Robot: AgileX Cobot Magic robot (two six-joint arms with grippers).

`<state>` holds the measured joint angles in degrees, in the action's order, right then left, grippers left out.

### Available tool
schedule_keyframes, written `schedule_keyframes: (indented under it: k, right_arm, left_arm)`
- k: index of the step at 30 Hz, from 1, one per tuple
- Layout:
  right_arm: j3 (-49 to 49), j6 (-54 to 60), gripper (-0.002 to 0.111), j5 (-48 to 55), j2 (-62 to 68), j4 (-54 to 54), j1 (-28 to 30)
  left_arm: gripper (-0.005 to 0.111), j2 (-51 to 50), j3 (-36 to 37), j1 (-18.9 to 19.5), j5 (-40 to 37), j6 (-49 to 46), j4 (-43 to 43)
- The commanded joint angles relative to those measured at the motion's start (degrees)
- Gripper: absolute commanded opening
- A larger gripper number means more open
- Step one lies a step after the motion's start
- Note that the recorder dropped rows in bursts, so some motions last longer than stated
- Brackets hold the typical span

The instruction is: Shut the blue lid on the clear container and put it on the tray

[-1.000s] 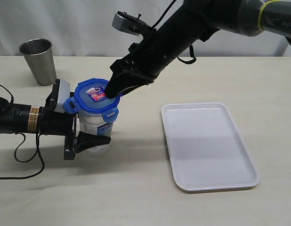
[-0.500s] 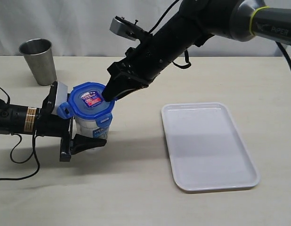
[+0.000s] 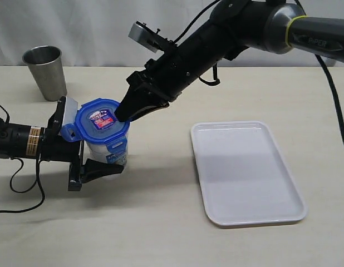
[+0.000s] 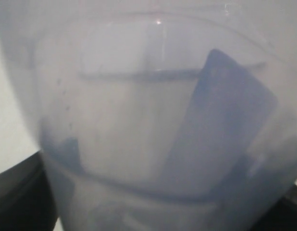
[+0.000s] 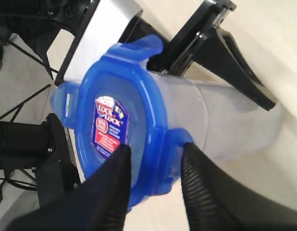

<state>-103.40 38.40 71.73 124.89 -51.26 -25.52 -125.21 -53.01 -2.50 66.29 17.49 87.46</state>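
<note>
The rounded-square plastic lid (image 3: 102, 118) is bright blue, with a red, white and blue sticker (image 5: 108, 126) on top. The tall translucent plastic canister (image 3: 106, 151) is milky clear with a blue-and-white printed label. The flat rectangular plastic tray (image 3: 247, 171) is plain white. The steel cup (image 3: 45, 72) is grey. The bench (image 3: 161, 222) is pale beige. Both end effectors, left (image 3: 97, 167) and right (image 3: 124, 113), are black.

This looks like a robotics lab or test bench rather than a home. A plain pale beige surface (image 3: 161, 233) carries only a few staged props: a steel cup (image 3: 45, 71) at far left and a white tray (image 3: 247, 172) at right. Behind hangs a white curtain backdrop (image 3: 94, 28) (plain, wrinkled), and loose black cables (image 3: 27, 192) trail across the near left.
</note>
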Motion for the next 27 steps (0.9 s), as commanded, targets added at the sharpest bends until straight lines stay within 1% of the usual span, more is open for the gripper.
schedule_keyframes:
  k: [1, 4, 6, 7, 12, 20, 23, 25, 27]
  right_arm:
    - [-1.86, 0.78, 0.035, -1.77, 1.78, 7.57, -1.95]
    - [-3.38, 0.78, 0.049, -2.98, 0.28, 8.98, -1.33]
    - [-4.19, 0.78, 0.053, -4.08, -0.84, 9.55, -1.18]
    - [-4.47, 0.96, 0.053, -4.45, -1.43, 10.20, -1.05]
    - [-5.27, 2.86, 0.053, -7.34, -6.32, 13.54, -1.05]
    - [-4.78, 7.54, 0.053, -8.18, -15.71, 13.48, -1.27]
    - [-3.51, 11.53, 0.050, -5.48, -18.05, 10.20, -1.27]
    - [-1.32, 14.72, 0.047, -5.02, -19.77, 9.13, -1.27]
    - [1.84, 20.07, 0.046, -5.27, -21.47, 8.68, -1.88]
  left_arm:
    - [0.000, 0.46, -0.35, -1.53, 3.67, 1.65, -4.20]
    - [0.000, 0.46, -0.35, -1.53, 3.67, 2.14, -4.62]
    - [0.000, 0.46, -0.35, -1.53, 3.67, 2.26, -4.62]
    - [0.000, 0.46, -0.35, -1.53, 3.67, 2.26, -4.62]
    - [0.000, 0.46, -0.35, -1.53, 3.67, 2.24, -5.02]
    - [0.000, 0.46, -0.35, -1.53, 3.67, 2.24, -5.02]
    - [0.000, 0.46, -0.35, -1.53, 3.67, 2.24, -5.02]
    - [0.000, 0.46, -0.35, -1.53, 3.67, 2.24, -5.02]
    - [0.000, 0.46, -0.35, -1.53, 3.67, 2.24, -5.02]
